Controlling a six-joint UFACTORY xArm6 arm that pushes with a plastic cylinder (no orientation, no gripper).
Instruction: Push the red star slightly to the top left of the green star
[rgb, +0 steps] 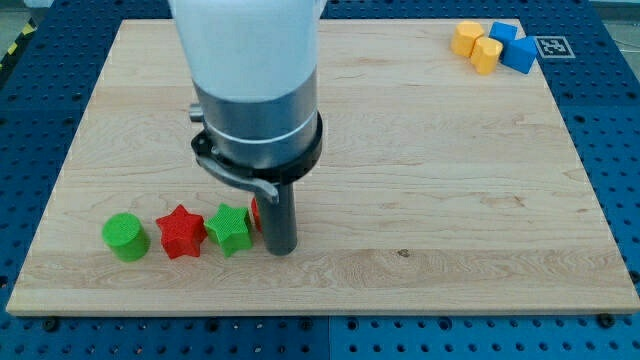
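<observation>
The red star lies near the view's bottom left, touching or almost touching the left side of the green star. My tip rests on the board just right of the green star. A red block peeks out between the green star and the rod, mostly hidden, shape not clear. A green cylinder stands left of the red star.
The wooden board fills the view. At its top right corner sit two yellow blocks and two blue blocks in a cluster. The arm's white and grey body hides the board's upper left middle.
</observation>
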